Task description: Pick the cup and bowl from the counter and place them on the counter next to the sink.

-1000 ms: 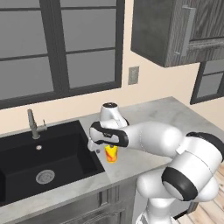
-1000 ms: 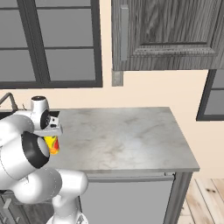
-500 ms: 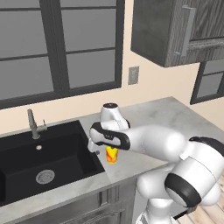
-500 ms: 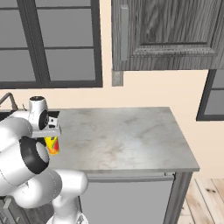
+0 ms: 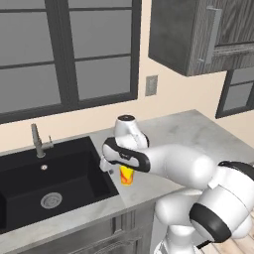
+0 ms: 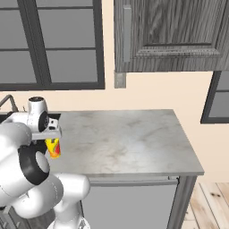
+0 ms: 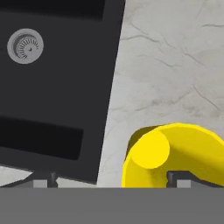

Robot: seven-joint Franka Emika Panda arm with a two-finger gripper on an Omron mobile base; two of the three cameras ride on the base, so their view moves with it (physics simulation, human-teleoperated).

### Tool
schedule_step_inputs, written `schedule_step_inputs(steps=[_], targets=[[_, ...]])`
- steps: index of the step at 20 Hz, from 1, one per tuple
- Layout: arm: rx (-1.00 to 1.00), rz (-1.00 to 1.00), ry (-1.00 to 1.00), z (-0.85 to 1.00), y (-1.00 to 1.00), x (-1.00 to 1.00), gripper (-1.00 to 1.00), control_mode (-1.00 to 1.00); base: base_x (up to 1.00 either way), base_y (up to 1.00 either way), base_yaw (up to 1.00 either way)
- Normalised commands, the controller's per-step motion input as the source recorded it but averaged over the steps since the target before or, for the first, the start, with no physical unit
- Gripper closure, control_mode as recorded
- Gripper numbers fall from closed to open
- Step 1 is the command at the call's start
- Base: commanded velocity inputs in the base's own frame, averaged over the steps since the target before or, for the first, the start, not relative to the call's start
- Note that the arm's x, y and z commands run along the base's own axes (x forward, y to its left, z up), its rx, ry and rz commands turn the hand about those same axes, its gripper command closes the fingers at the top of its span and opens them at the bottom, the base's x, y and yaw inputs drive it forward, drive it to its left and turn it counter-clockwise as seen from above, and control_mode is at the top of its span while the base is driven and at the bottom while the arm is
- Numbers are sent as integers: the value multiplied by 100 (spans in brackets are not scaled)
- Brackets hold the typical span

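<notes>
The yellow cup (image 5: 127, 175) with its red-orange mark stands upright on the marbled counter (image 5: 173, 136), just right of the black sink (image 5: 44, 183). My gripper (image 5: 117, 167) hangs right over it, pointing down. In the hand view the gripper (image 7: 111, 178) is open with its fingertips (image 7: 43, 179) spread wide. The cup (image 7: 175, 153) sits off to the right, with its open mouth under the right fingertip. From the right base view the cup (image 6: 53, 148) shows below the hand (image 6: 50, 134). The bowl is out of view.
The sink's drain (image 7: 25, 46) and grey faucet (image 5: 37, 141) lie to the left. A broad stretch of counter (image 6: 125, 138) runs right to its end edge. A dark wall cabinet (image 6: 170, 36) hangs above, with windows behind.
The hand has edged slightly toward the sink and settled a touch lower. Otherwise the scene looks the same.
</notes>
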Motion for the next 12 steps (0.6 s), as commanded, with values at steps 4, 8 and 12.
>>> schedule_step_inputs(steps=[4,8,12], targets=[[0,0,0,17,0,30,-100,-100,0,0,0],[0,0,0,23,0,15,-100,-100,0,0,0],[0,0,0,37,0,0,-100,-100,0,0,0]])
